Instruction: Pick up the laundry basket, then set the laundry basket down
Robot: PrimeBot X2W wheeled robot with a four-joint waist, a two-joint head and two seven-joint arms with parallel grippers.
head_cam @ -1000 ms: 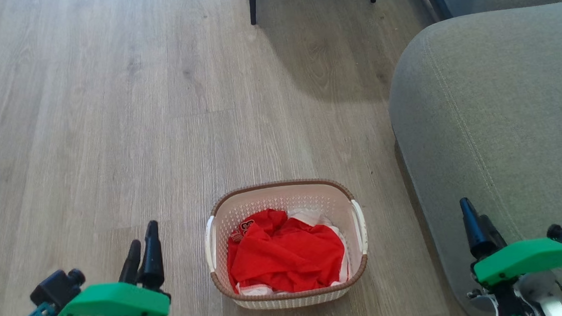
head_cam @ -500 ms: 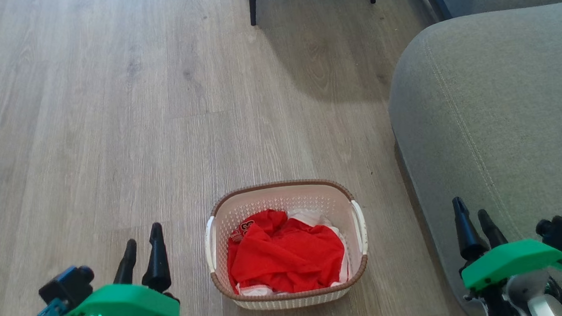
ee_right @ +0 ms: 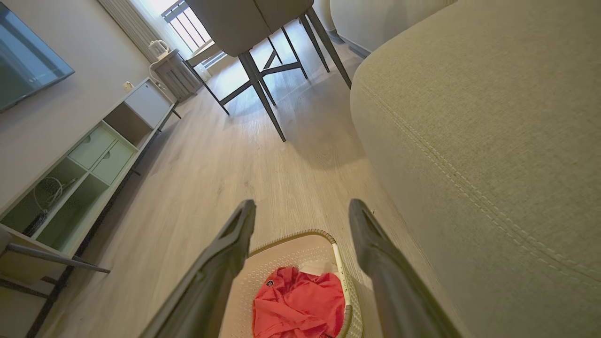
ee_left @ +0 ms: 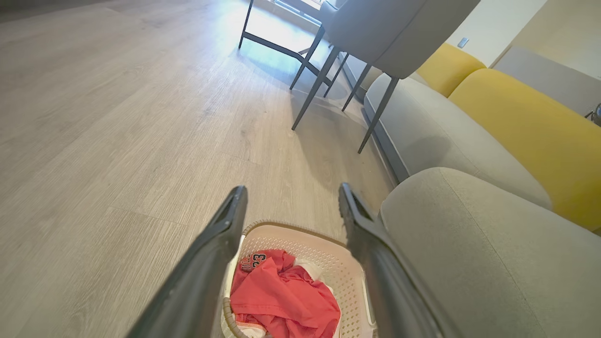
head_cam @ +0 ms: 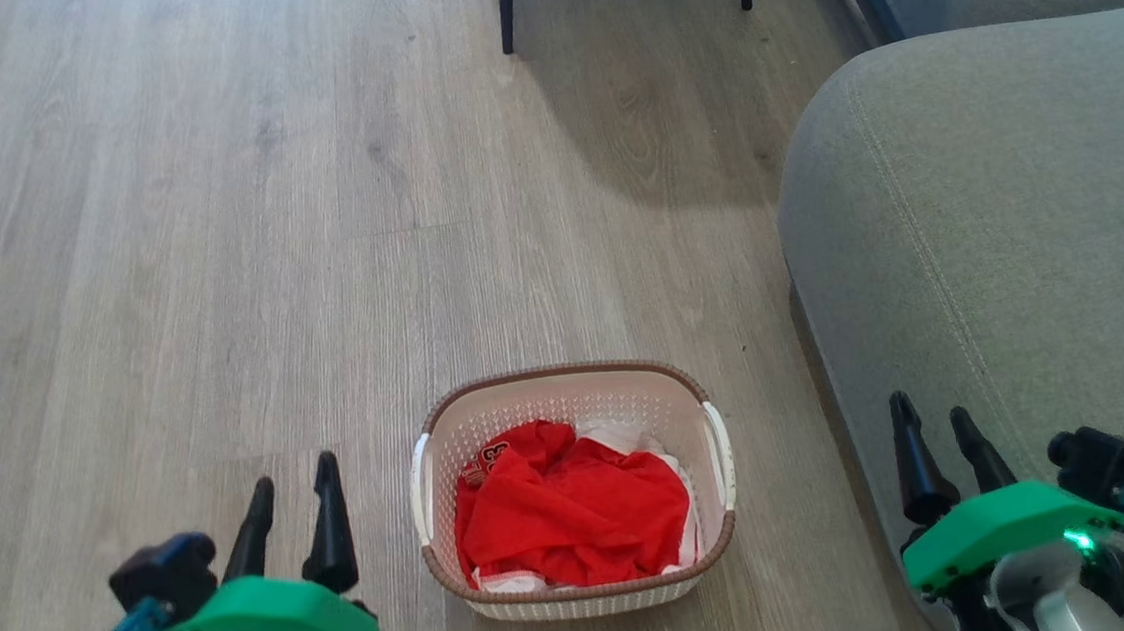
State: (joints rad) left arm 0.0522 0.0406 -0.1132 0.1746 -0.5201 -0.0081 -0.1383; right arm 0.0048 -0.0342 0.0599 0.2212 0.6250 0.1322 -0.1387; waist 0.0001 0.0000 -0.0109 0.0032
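Note:
The laundry basket (head_cam: 568,389) sits on the wood floor at the lower middle of the head view, cream perforated plastic with a brown rim and white side handles, red and white clothes inside. It also appears low in the left wrist view as the basket (ee_left: 328,249) and in the right wrist view as the basket (ee_right: 281,260). My left gripper (head_cam: 292,482) hovers open to the left of it, apart from the handle. My right gripper (head_cam: 931,417) stands open to the right, over the sofa's edge, nothing between its fingers.
A grey sofa (head_cam: 1006,220) fills the right side, close to the basket. Dark chair legs (head_cam: 506,9) stand at the far end of the floor. The right wrist view shows a TV console (ee_right: 84,159) along the wall. Yellow cushions (ee_left: 521,122) lie on the sofa.
Both grippers have kept their fingers open and drifted inward toward the basket, the left rightward and the right leftward. The basket has stayed put.

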